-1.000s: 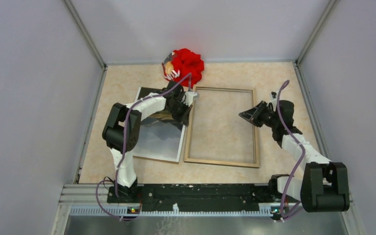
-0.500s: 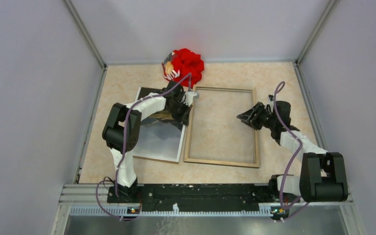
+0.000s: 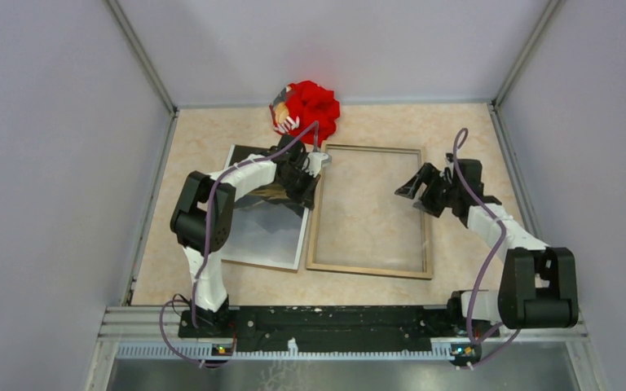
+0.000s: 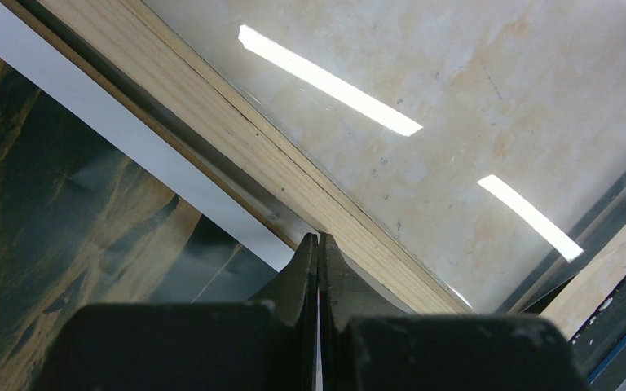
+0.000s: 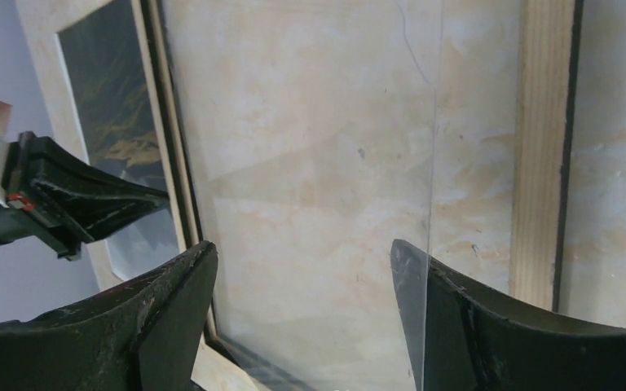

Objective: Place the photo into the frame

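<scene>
Frame (image 3: 368,270), back up with its light wood rails showing, lies flat in the middle of the beige surface (image 3: 448,130) and is the biggest thing on it. Ceiling lights reflect off its clear pane (image 4: 473,90).

Just to its left lies the photo (image 3: 269,232), picture side up, its white right edge running along the frame's left rail; whether they touch I cannot tell. The left arm reaches across the photo's far half and covers it there.

A red cloth bundle (image 3: 310,106) sits at the far edge of the surface, beyond the photo's far corner and clear of both.

The left gripper (image 4: 319,238) is pressed fully closed with nothing between its fingers, its tip over the seam between photo and frame. The right gripper (image 5: 301,251) hangs over the right part of the pane, jaws wide and the clear pane's raised edge between them, with the right rail just outside one finger.

A second ago the right gripper was almost closed; it has also come down slightly. Frame, photo and left arm have not moved.
</scene>
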You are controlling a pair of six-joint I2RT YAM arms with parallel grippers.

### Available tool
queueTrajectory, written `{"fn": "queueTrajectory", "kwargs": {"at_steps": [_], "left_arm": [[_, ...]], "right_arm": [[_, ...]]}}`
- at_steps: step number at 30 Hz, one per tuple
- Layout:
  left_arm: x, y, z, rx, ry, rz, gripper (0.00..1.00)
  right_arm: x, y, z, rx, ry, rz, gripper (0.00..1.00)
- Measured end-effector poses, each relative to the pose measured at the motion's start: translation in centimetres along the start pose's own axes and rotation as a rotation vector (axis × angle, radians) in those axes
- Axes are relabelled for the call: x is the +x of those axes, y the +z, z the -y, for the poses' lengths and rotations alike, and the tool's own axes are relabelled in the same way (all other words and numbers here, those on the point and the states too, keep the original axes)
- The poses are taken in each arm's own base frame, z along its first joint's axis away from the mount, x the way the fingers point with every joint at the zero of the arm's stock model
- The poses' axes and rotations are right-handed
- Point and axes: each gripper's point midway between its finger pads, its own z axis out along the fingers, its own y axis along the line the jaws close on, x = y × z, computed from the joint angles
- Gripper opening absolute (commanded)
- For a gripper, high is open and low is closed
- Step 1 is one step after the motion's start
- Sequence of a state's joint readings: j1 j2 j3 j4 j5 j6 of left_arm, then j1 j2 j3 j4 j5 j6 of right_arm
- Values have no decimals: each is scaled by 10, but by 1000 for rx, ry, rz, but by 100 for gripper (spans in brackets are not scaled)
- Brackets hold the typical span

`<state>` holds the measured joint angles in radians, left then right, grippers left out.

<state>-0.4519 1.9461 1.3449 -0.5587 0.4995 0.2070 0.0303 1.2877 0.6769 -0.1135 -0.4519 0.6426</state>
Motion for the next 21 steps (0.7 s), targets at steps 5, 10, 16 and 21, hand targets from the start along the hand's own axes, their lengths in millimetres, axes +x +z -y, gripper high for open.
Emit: {"fn": "queueTrajectory", "kwargs": {"at_steps": [5, 10, 16, 21], "left_arm": [[0, 0, 0, 0, 0, 0, 0], [0, 0, 0, 0, 0, 0, 0], [0, 0, 0, 0, 0, 0, 0], [0, 0, 0, 0, 0, 0, 0]], "right_arm": [[11, 5, 19, 73, 6, -47, 80], [9, 6, 23, 118, -19, -47, 82], [4, 9, 23, 171, -71, -42, 85], [5, 12, 30, 246, -104, -59, 85]]}}
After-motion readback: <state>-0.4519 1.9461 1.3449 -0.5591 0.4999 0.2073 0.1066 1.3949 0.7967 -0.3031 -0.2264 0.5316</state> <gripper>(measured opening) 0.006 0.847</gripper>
